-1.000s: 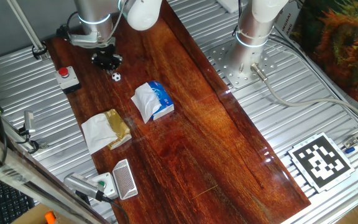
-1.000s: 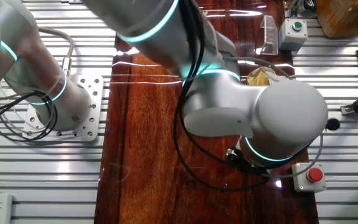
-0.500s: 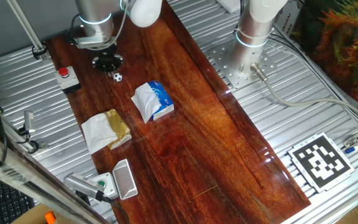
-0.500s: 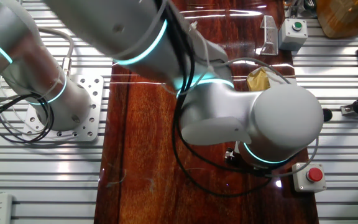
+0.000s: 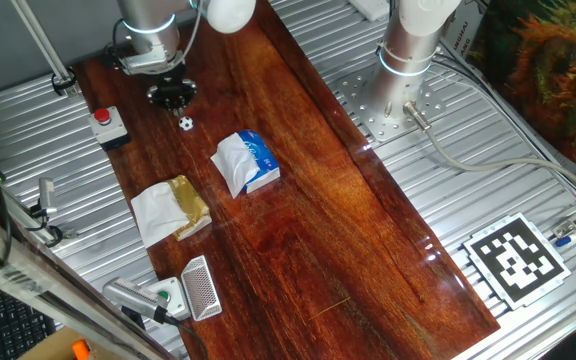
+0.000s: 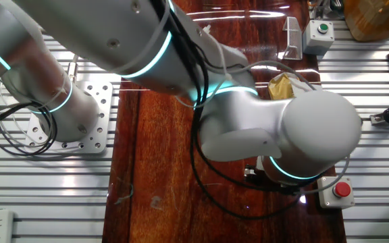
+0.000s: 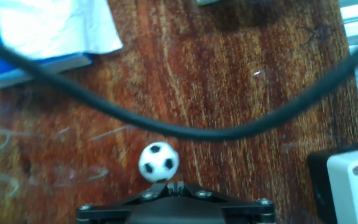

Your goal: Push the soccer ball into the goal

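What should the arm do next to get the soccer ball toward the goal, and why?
Probably nudge forward: the gripper sits right behind the soccer ball, and the goal stands far down the table, with the napkin lying across the path and the tissue pack off to the side.

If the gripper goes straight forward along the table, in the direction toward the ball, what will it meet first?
Most likely the soccer ball, which lies just ahead of the gripper in the hand view. Whether they already touch, I cannot tell. Beyond it, toward the tissue pack, the wood shows bare.
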You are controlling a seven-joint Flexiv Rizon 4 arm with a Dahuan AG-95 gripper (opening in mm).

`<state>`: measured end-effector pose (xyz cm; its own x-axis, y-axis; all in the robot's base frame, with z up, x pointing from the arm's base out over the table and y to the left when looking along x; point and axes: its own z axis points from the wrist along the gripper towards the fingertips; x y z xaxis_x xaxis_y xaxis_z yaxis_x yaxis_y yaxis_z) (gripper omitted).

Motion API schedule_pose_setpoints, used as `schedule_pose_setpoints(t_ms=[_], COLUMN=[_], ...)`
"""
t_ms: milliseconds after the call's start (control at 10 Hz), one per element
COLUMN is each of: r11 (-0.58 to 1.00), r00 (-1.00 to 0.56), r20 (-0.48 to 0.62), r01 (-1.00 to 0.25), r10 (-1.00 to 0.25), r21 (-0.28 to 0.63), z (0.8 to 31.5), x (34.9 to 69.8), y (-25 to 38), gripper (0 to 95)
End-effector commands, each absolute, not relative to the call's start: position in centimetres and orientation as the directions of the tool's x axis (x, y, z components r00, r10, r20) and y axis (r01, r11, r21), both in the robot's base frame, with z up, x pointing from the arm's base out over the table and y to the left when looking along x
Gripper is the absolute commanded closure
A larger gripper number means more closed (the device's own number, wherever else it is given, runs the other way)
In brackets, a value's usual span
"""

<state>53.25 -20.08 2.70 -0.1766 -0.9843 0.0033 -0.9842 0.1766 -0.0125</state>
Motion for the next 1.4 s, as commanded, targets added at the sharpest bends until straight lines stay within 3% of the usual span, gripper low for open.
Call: schedule_pose_setpoints(t_ms=[100,1400], r11=[0.168,0.184], r00=[-0.168,-0.184], r20=[0.009,0.005], r01=[-0.985,-0.983], r10=[-0.986,-0.983], r21=[-0.027,-0.027], z=[2.3,0.5], x=[52.8,53.7], y=[-20.2,-18.0], gripper=[95.0,95.0])
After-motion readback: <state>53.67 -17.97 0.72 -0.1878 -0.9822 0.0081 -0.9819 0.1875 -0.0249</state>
